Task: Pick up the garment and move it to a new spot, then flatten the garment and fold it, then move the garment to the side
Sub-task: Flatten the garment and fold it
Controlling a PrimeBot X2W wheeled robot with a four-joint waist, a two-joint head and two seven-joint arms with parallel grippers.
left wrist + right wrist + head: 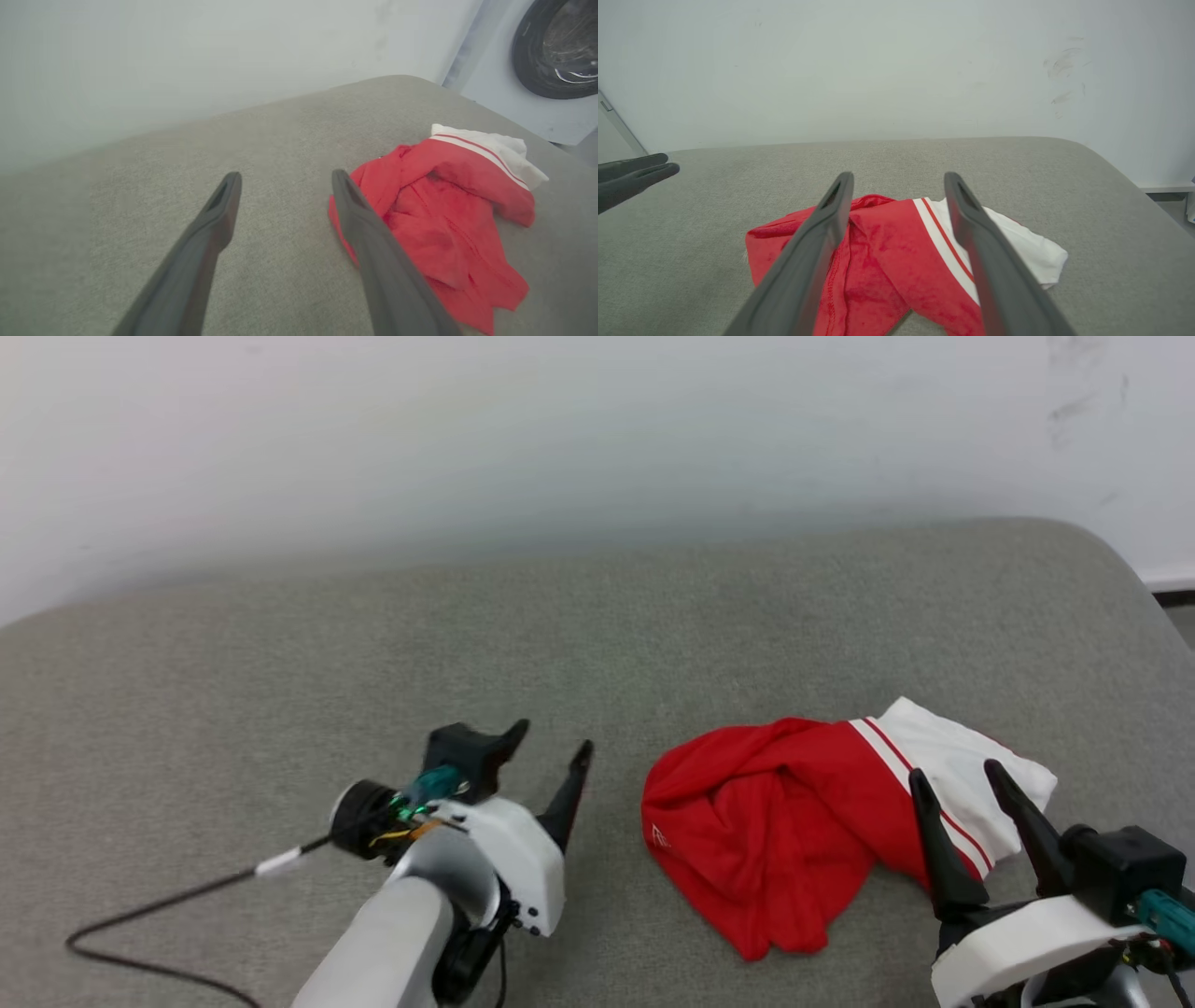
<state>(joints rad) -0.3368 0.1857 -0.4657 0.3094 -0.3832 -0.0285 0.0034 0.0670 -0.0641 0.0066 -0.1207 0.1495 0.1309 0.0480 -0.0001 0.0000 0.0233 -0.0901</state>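
My left gripper and right gripper sit at the frame's bottom, both spread wide and empty; the garment lies crumpled at lower right on the grey cushion; I reckon 0 steps done; pickup, flattening, folding all left.

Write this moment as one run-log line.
shirt: crumpled on cushion, not held | left gripper: open, beside shirt | right gripper: open, aimed at shirt

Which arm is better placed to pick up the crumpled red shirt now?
Right, probably. The open right tool is poised over the crumpled red-and-white jersey T-shirt, lined up on its striped sleeve. The open left tool points at the grey fabric surface beside it.
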